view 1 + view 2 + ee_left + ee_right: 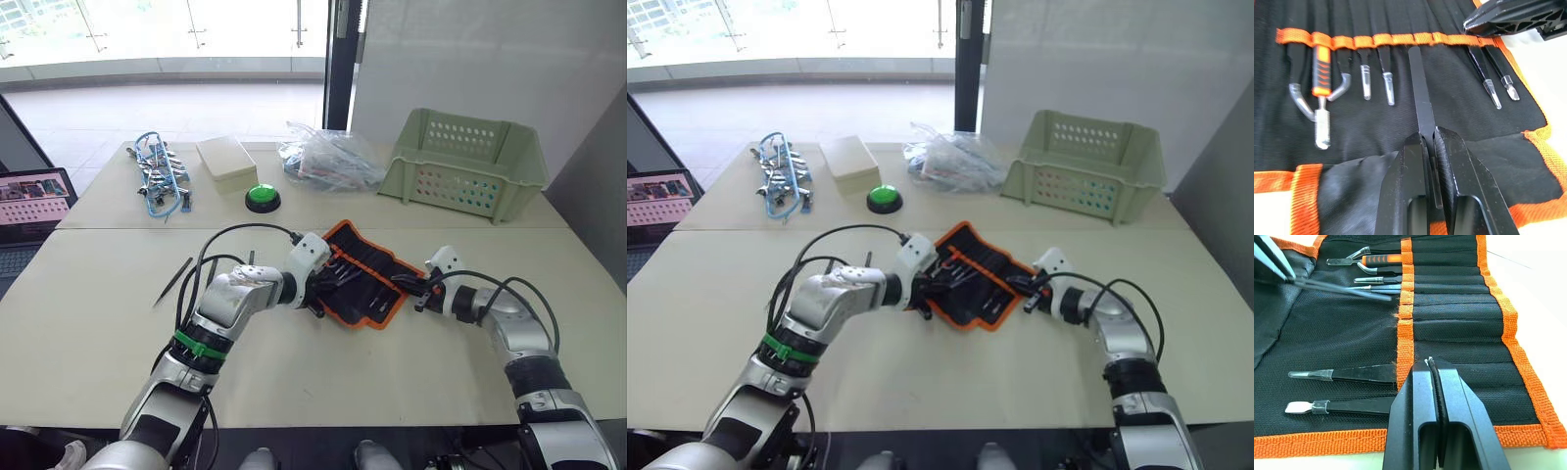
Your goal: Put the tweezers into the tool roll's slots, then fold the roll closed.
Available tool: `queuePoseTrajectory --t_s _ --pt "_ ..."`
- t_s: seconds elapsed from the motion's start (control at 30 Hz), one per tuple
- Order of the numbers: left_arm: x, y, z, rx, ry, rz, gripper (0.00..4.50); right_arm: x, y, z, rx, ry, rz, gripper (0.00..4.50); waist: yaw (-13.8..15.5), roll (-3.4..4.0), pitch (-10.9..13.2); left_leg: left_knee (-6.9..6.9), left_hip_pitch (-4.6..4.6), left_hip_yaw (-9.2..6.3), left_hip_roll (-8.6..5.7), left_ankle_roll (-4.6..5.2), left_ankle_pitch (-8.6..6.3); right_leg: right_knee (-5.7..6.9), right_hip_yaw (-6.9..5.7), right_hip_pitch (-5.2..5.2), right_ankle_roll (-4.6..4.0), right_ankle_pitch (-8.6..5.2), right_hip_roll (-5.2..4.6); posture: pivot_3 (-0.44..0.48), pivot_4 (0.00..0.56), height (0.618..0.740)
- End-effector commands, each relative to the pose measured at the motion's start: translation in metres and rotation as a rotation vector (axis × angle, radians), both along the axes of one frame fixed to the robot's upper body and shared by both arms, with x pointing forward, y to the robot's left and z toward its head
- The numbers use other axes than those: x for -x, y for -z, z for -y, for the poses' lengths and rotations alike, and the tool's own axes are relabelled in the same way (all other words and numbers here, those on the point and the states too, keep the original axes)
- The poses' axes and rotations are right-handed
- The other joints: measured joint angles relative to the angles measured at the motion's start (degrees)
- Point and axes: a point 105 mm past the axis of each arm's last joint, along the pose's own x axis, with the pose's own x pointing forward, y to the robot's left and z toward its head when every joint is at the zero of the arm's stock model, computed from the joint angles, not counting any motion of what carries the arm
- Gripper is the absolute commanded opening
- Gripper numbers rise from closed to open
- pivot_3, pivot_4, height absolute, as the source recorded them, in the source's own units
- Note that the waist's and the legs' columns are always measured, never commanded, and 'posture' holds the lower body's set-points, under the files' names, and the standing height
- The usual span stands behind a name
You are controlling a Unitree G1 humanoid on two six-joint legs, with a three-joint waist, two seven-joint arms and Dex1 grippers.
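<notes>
Tool roll: the tool roll (364,273) lies open and flat on the near table (88,333), a little right of centre, its orange-edged long sides running from far-left to near-right.
Slots: an orange strap crosses the fabric; several tools already sit under it, among them two black tweezers with clear tip caps (1344,375) at the right end and an orange-handled tool (1321,66) at the other end.
Left gripper: the left gripper (323,286) is over the left part of the roll, fingers closed on a slim black tweezer (1420,93), whose far end reaches the orange strap between filled slots.
Right gripper: the right gripper (419,289) is at the roll's right edge, fingers pressed together with only a thin dark line between them; whether they pinch the fabric edge I cannot tell.
Loose tweezers: more black tweezers lie on the table, left of the roll, partly hidden behind the left arm.
Far table: a tangle of blue-and-silver clips (160,176), a cream box (225,163), a green button (263,198), a clear plastic bag (328,157) and a pale green basket (470,162) stand along the far side.
Laptop: an open laptop (29,206) sits at the far left.
</notes>
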Motion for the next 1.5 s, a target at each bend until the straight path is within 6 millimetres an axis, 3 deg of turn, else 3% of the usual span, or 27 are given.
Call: queuePoseTrajectory --t_s 0.03,0.23,0.43,0.8,1.13,1.33,1.43,1.5 --pt "-0.003 -0.002 0.000 -0.013 -0.020 0.037 0.03 0.005 0.018 0.002 0.033 0.004 -0.057 0.00 0.0 0.00 0.0 0.00 0.00 0.00 0.00 0.00 0.00 0.00 0.00 0.00 0.00 0.00 0.00 0.000 0.150 0.740" --pt "-0.012 0.002 0.005 -0.013 -0.042 0.055 0.03 0.007 0.020 0.000 0.021 -0.002 -0.071 0.00 0.0 0.00 0.0 0.03 0.02 0.00 0.00 0.00 0.00 0.01 0.00 0.04 0.00 0.00 0.00 0.000 0.150 0.740" --pt "-0.020 0.008 0.026 0.064 -0.013 0.048 0.03 0.008 0.022 -0.002 0.018 -0.006 -0.081 0.00 0.1 0.00 0.0 0.03 0.10 0.00 -0.01 0.00 0.00 -0.01 -0.01 0.15 0.00 0.00 -0.01 0.000 0.150 0.740" --pt "-0.047 0.009 0.054 -0.017 0.051 0.151 0.03 0.017 0.038 -0.008 0.024 -0.028 -0.130 0.00 0.1 -0.01 0.0 0.03 0.43 -0.02 -0.01 0.06 -0.03 -0.13 -0.07 0.62 0.03 -0.02 0.01 0.000 0.150 0.740" --pt "-0.059 0.011 0.057 -0.051 0.050 0.186 0.03 0.017 0.040 -0.004 0.023 -0.010 -0.140 0.00 0.1 -0.02 0.0 0.04 0.48 -0.02 -0.03 0.06 -0.03 -0.13 -0.07 0.70 0.05 -0.02 0.00 0.000 0.150 0.740" --pt "-0.049 0.019 0.024 -0.024 0.023 0.122 2.14 0.016 0.040 -0.010 -0.020 -0.002 -0.143 0.00 -0.9 0.02 0.0 0.04 0.56 -0.03 0.01 0.06 -0.04 -0.04 -0.06 0.70 0.05 -0.02 0.05 0.000 0.150 0.740" --pt "-0.041 0.000 0.006 0.081 -0.032 0.130 3.13 0.015 0.040 -0.011 -0.025 0.004 -0.135 0.00 -1.6 0.02 0.0 -0.01 0.65 -0.06 0.08 0.07 -0.04 0.01 -0.03 0.70 0.05 -0.02 0.10 0.000 0.150 0.740" --pt "-0.044 -0.022 -0.025 0.110 -0.161 0.202 3.80 0.014 0.042 -0.010 -0.015 0.011 -0.131 0.00 -1.9 0.02 0.0 -0.01 0.67 -0.05 0.10 0.07 -0.04 0.02 -0.02 0.69 0.05 -0.02 0.11 0.000 0.150 0.740"
